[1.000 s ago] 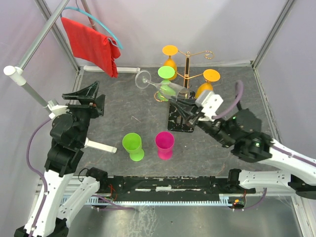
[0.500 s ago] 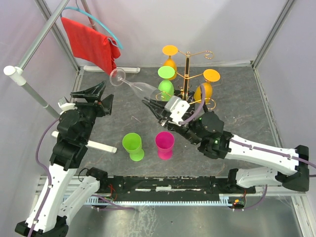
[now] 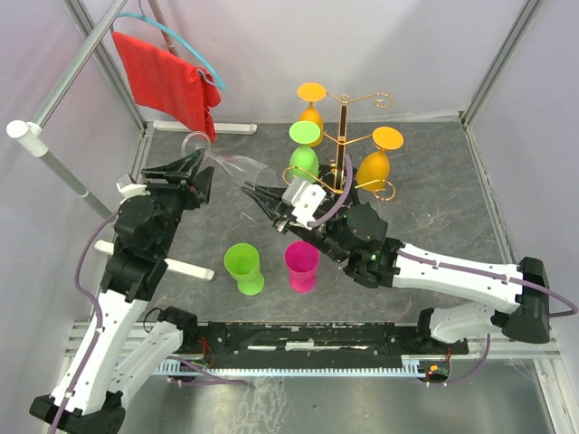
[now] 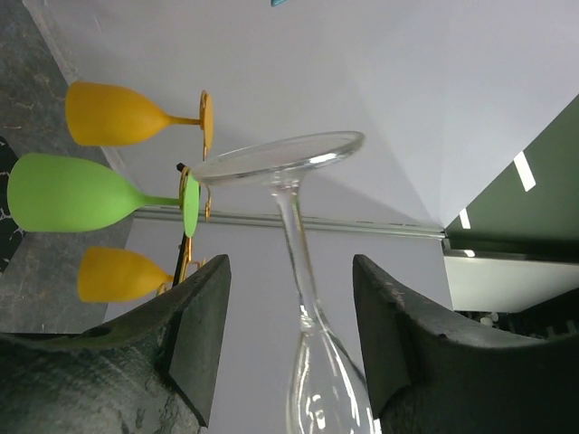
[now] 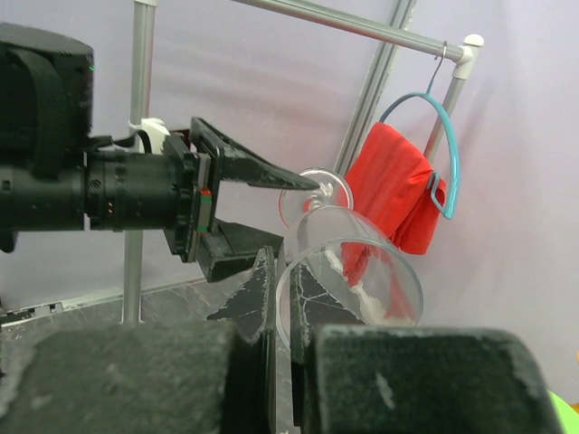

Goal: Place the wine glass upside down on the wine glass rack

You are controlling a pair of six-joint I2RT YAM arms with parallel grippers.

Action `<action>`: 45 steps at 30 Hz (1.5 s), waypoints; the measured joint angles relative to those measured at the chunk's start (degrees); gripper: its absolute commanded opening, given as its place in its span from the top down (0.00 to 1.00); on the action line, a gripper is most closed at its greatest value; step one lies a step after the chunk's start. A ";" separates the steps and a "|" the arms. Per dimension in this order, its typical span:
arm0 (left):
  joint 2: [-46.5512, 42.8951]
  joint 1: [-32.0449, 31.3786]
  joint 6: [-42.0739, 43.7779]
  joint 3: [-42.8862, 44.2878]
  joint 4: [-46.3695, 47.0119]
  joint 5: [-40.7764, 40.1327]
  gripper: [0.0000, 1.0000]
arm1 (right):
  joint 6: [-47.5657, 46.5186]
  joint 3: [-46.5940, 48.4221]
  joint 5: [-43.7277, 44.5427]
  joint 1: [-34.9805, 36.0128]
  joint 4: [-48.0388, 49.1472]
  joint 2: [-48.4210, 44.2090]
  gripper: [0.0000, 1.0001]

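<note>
The clear wine glass (image 3: 237,168) lies tilted in the air, its foot toward the back left. My right gripper (image 3: 264,195) is shut on the rim of its bowl; in the right wrist view the gripper (image 5: 289,312) pinches the glass wall (image 5: 362,262). My left gripper (image 3: 199,172) is open, its fingers either side of the stem without touching it. In the left wrist view the stem (image 4: 297,258) runs between the open gripper (image 4: 289,334). The gold wine glass rack (image 3: 344,136) stands at the back, with orange and green glasses hanging on it. Its base is hidden by my right arm.
A green cup (image 3: 242,267) and a magenta cup (image 3: 301,264) stand near the front. A red cloth (image 3: 167,81) hangs on a teal hanger from a metal bar at the back left. A white bar (image 3: 185,268) lies left of the green cup.
My right gripper carried the wine glass left, away from the rack. My left gripper sank and moved in until its open fingers straddle the stem.
</note>
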 measured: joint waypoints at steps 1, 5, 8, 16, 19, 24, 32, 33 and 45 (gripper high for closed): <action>0.33 0.00 -0.24 -0.35 0.46 0.35 0.40 | 0.15 0.04 -0.15 0.00 0.42 0.15 0.99; 1.27 0.00 -1.14 -1.20 1.40 0.83 0.44 | 0.68 0.28 -0.57 0.00 1.40 0.74 0.99; 1.95 0.00 -1.64 -1.60 2.43 0.85 0.47 | 0.94 0.37 -0.59 0.00 1.42 1.07 0.99; 2.71 0.00 -2.12 -1.92 5.25 0.96 0.64 | 1.09 1.14 -0.83 0.09 1.79 2.62 0.99; 2.97 0.00 -2.19 -2.51 6.49 1.09 0.72 | 1.20 1.14 -0.72 0.11 1.73 3.08 0.99; 3.17 0.02 -2.43 -2.84 7.13 1.20 0.76 | 1.22 1.20 -0.55 0.17 1.77 3.89 0.99; 3.19 0.50 -2.56 -2.89 7.72 0.63 0.79 | 1.11 2.43 0.20 0.50 2.25 5.31 0.99; 3.19 0.57 -2.56 -2.89 7.85 0.48 0.80 | 1.07 2.69 0.42 0.59 2.27 5.53 0.99; 3.63 0.79 -1.99 -3.61 10.58 0.11 0.97 | 0.72 3.67 2.49 1.25 2.25 6.43 0.73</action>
